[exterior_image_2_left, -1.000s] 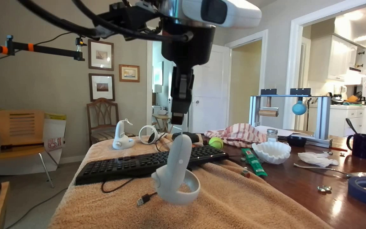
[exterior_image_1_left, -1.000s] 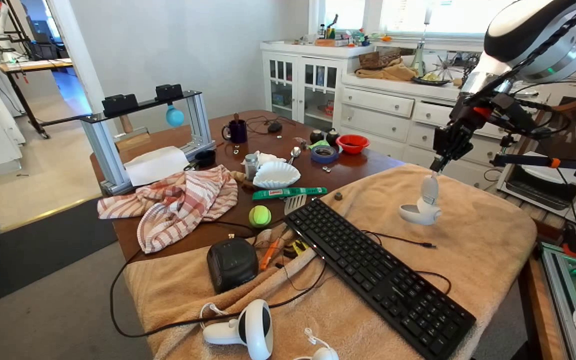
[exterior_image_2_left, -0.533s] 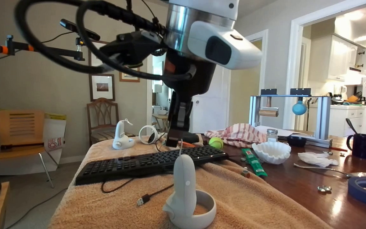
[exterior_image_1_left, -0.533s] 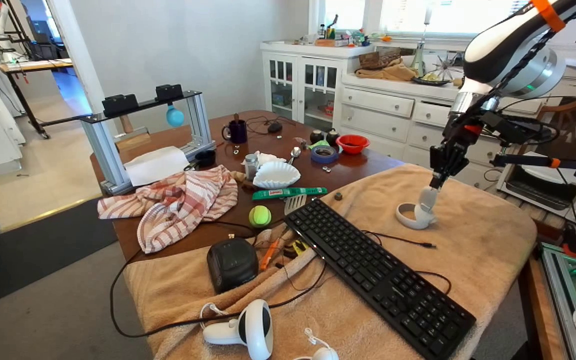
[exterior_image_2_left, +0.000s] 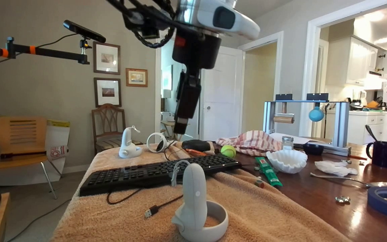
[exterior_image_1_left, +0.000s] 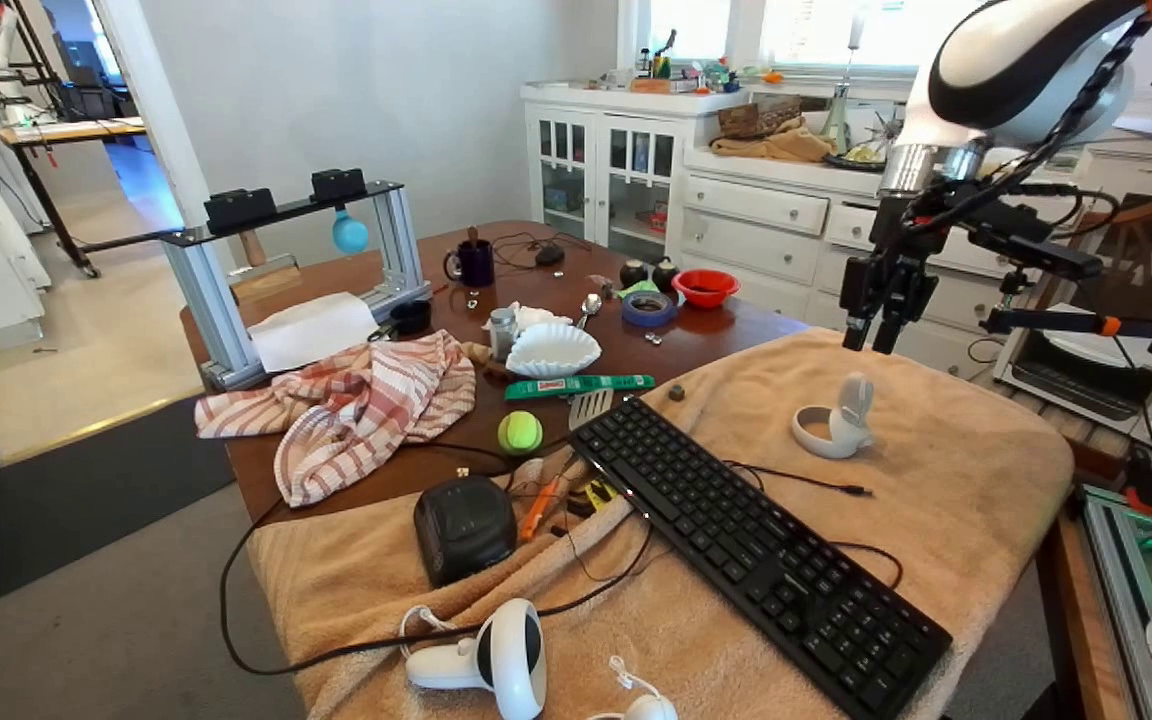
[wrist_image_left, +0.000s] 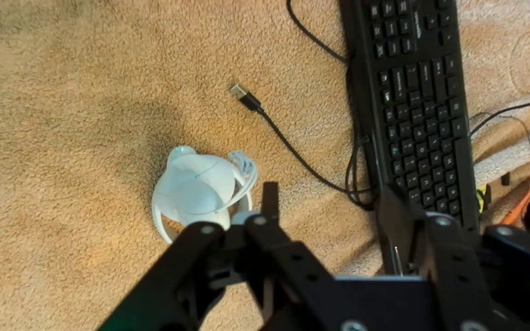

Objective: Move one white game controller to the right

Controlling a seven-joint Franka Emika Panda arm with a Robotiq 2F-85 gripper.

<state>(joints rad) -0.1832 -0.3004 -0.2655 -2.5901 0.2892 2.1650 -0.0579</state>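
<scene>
Hovering my end effector (exterior_image_1_left: 868, 343) above the surface (exterior_image_2_left: 314, 195), fingers (wrist_image_left: 270, 202) spread well apart with nothing in the grip. The white game controller (exterior_image_1_left: 851, 425) stands upright on the tan towel (exterior_image_1_left: 986, 450) below them and a bit to one side, not touching, strap (wrist_image_left: 244, 164) flopped over. The black keyboard (exterior_image_1_left: 756, 545) is down low toward the opposite side, with two more white controllers (exterior_image_2_left: 128, 148) farther out past that.

The white controller (exterior_image_2_left: 194, 201) stands handle-up on tan cloth (exterior_image_2_left: 113, 222).

The controllers (exterior_image_2_left: 194, 205) look smooth, matt plastic, the blanket (exterior_image_2_left: 119, 222) rough cloth, the table (exterior_image_2_left: 314, 205) glossy wood.
</scene>
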